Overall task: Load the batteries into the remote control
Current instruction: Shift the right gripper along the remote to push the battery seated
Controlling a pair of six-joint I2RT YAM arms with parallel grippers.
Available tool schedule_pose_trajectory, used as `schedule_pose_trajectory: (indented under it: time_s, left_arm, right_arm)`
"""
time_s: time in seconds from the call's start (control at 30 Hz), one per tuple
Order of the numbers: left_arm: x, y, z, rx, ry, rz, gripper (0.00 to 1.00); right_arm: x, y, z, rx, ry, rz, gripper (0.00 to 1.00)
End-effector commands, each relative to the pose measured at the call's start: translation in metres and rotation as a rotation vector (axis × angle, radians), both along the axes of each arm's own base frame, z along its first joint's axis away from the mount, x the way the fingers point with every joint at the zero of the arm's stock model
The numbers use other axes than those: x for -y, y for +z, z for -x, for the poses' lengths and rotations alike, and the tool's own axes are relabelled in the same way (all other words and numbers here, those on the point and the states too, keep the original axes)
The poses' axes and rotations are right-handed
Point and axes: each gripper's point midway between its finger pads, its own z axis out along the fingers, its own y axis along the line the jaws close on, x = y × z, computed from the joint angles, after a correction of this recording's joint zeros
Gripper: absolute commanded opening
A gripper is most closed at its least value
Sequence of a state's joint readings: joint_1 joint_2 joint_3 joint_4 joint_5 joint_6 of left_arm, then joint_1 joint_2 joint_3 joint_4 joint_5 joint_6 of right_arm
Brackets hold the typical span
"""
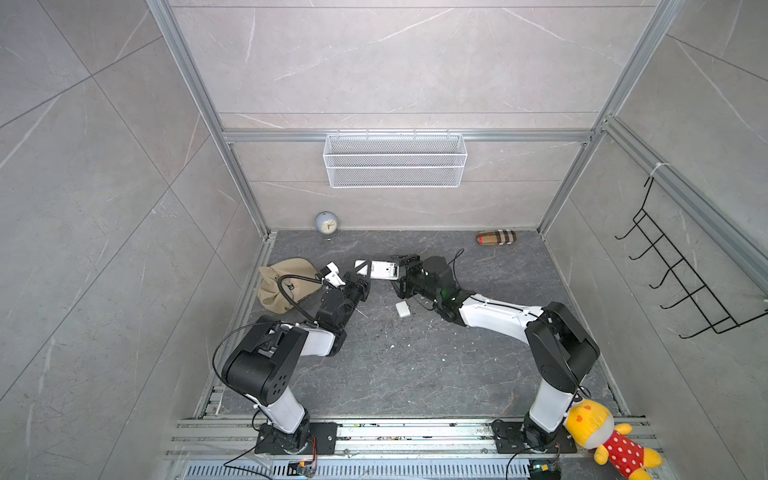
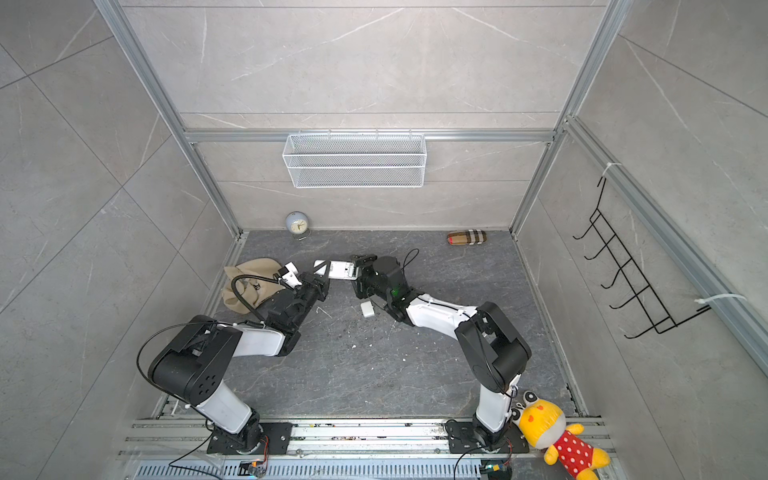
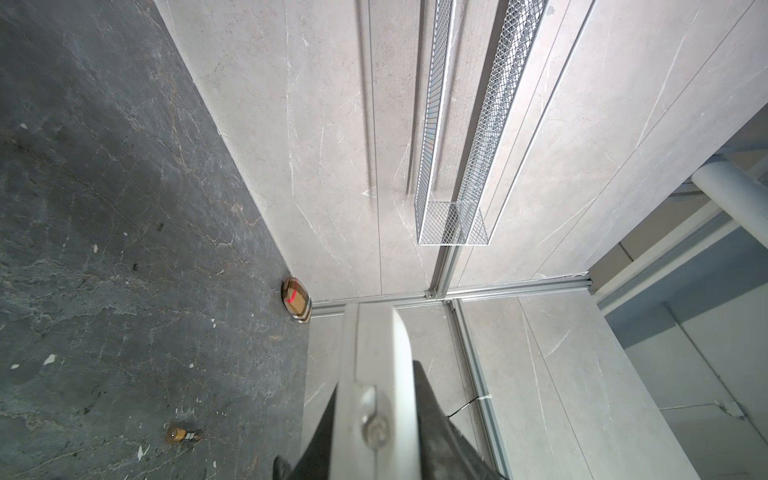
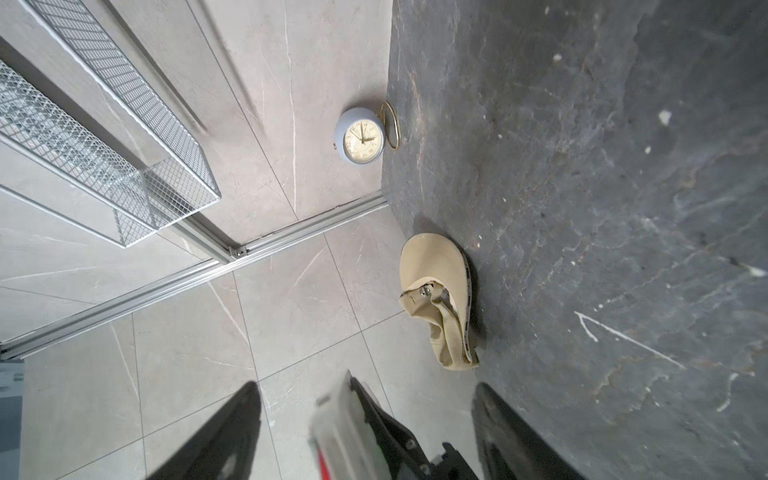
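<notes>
Left wrist view has the left gripper [image 3: 376, 415] clamped on the remote control [image 3: 374, 353], with the white body pinched between the black fingers and sticking out past them. In both top views the left gripper [image 1: 362, 275] sits a bit left of frame centre, holding the remote up off the dark floor [image 1: 415, 365], roughly level and pointing right.

The right gripper [image 1: 400, 272] is at the remote's other end with its jaws spread wide. In the right wrist view both of its fingers [image 4: 232, 432] stand clear of the white body between them, so it's not gripping anything.

Only one of the batteries [image 3: 184, 435] shows, lying on its side on the floor, apart from the remote. A small white flat piece [image 1: 403, 308] lies just below the right gripper in frame. The beige cap [image 1: 282, 286] is left of the left gripper, the clock [image 1: 326, 224] is at the back wall, and the plaid case [image 1: 496, 237] is upper right of the floor.
</notes>
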State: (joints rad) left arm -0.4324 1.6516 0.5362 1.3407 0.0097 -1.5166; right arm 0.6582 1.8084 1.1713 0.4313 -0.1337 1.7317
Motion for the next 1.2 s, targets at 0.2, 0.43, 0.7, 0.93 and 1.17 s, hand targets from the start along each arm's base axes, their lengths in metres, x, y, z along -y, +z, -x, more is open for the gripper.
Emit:
schedule_pose_trajectory:
  time_s: [0.2,0.43,0.7,0.93,1.17]
  left_arm:
    - [-0.013,0.017,0.000,0.021,-0.048,0.108,0.00]
    - [-0.007,0.023,-0.001,0.032,-0.087,0.114,0.00]
    - [-0.005,0.018,-0.002,0.017,-0.094,0.113,0.00]
    - [-0.005,0.014,-0.004,0.009,-0.088,0.115,0.00]
    - [-0.002,0.011,-0.008,0.001,-0.097,0.118,0.00]
  right_arm:
    - [0.011,0.009,0.027,0.204,0.449,0.361,0.84]
    - [0.011,0.001,0.035,0.254,0.535,0.405,0.82]
    - [-0.004,-0.004,0.028,0.228,0.534,0.283,0.70]
    - [-0.003,-0.011,0.028,0.205,0.526,0.282,0.48]
    - [-0.004,-0.015,0.026,0.199,0.527,0.282,0.42]
